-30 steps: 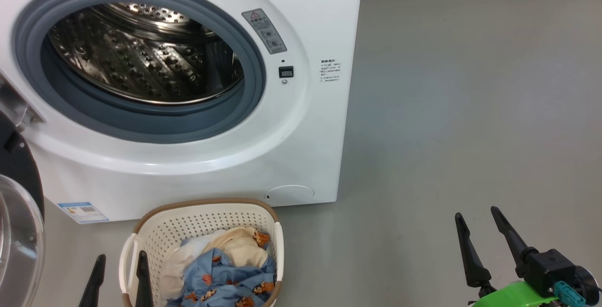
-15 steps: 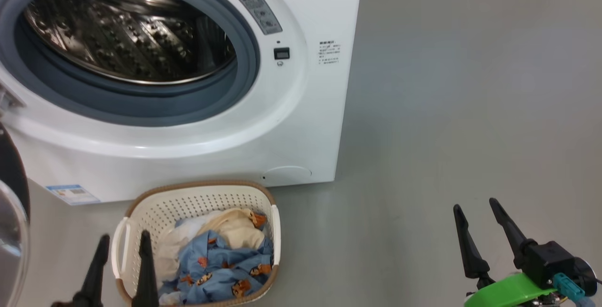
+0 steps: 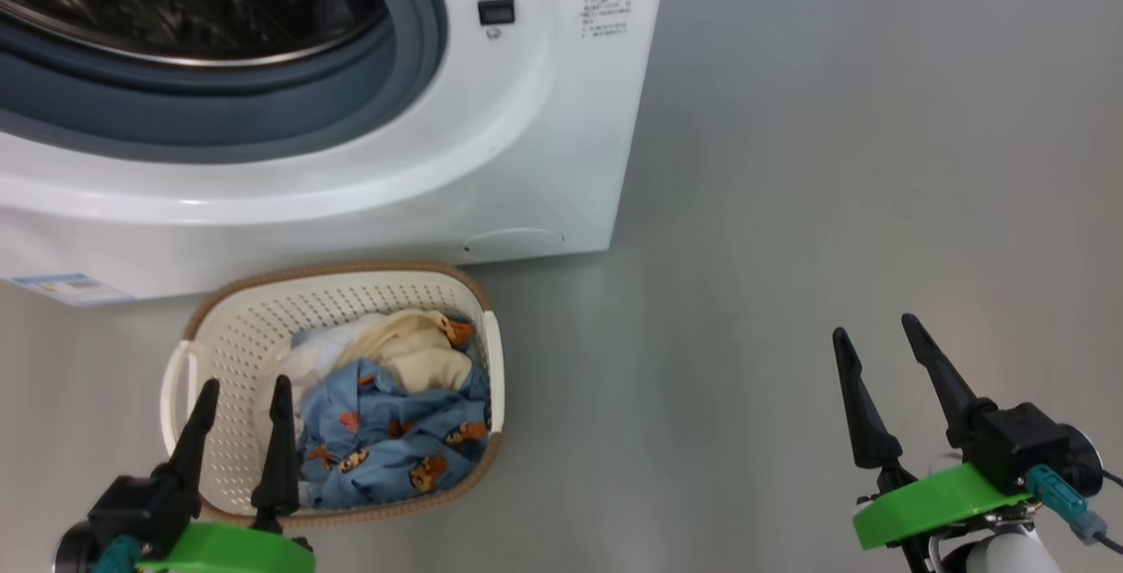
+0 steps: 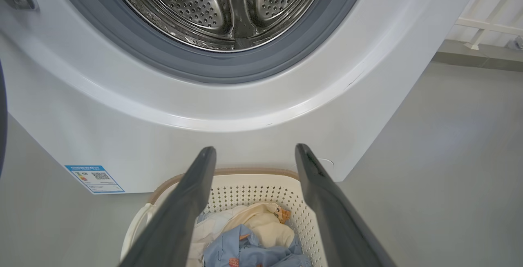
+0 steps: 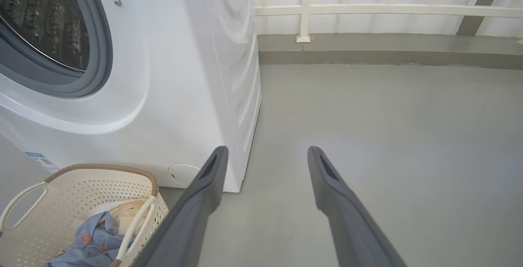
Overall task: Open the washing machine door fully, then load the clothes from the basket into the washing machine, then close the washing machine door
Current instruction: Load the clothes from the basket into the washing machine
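1. Left pincer: fingers spread wide, holding nothing, poised over the left side of the basket.
2. Right pincer: fingers spread wide, holding nothing, above the floor, well apart from the basket.
3. Clothes: heaped in the basket.
4. Basket: on the floor, just before the washer, whose mouth stands uncovered.

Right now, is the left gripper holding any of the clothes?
No: the left gripper is open with nothing between its fingers, and the clothes lie in the basket.
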Controlling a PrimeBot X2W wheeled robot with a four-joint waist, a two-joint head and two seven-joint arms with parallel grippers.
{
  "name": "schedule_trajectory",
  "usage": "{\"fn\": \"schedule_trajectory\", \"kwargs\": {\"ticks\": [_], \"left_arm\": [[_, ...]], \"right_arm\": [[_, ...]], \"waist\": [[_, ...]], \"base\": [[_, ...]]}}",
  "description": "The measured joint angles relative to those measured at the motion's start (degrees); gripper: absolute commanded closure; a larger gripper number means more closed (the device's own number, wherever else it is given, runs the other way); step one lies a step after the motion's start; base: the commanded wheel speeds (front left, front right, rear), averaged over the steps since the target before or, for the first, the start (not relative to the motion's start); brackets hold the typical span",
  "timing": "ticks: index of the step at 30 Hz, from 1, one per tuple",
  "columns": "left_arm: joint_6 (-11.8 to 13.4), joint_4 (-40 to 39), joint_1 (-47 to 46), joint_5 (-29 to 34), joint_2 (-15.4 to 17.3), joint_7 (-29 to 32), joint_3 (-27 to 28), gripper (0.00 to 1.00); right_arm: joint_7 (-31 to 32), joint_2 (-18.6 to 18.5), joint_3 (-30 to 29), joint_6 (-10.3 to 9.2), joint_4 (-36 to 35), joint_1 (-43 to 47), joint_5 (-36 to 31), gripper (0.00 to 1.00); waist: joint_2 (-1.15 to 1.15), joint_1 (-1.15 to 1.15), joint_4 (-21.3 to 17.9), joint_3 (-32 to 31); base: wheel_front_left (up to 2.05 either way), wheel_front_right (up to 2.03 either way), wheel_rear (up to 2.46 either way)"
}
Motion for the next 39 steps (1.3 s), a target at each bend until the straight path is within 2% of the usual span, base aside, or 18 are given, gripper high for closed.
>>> {"fn": "schedule_trajectory", "kwargs": {"ticks": [5,10,19,30,34,39], "left_arm": [[-0.41,6.06,-4.42,-1.93,2.11,-0.01,-2.66,0.0],[-0.42,12.67,-8.8,-6.25,4.19,0.29,-8.18,0.0],[-0.42,24.62,-17.07,-15.63,10.5,5.33,-17.61,0.0],[-0.42,30.39,-23.85,-23.54,15.6,11.02,-25.77,0.0],[-0.42,30.65,-26.13,-28.48,18.01,17.0,-30.62,0.0],[-0.42,31.0,-29.04,-30.59,22.08,22.94,-34.66,0.0]], "right_arm": [[0.0,-0.02,0.32,0.0,-0.41,-1.49,0.59,0.0],[0.0,-0.03,0.6,0.0,-0.92,-2.52,1.4,0.0],[-0.01,-0.05,1.66,0.0,-1.85,-4.6,2.34,0.0],[-0.01,-0.05,2.53,0.0,-2.75,-7.21,3.47,0.0],[-0.01,-0.05,2.87,0.0,-3.04,-7.94,4.28,0.0],[-0.01,-0.05,3.66,0.0,-3.25,-8.65,5.92,0.0]], "waist": [[0.0,0.0,-0.77,3.69],[0.0,0.0,-1.65,6.94],[0.0,0.0,-3.37,12.68],[0.0,0.0,-5.46,19.04],[0.0,0.0,-6.58,21.86],[0.0,0.0,-7.8,24.22]], "base": [[0.0,0.0,0.0],[0.0,0.0,0.0],[0.0,0.0,0.0],[0.0,0.0,0.0],[0.0,0.0,0.0],[0.0,0.0,0.0]]}}
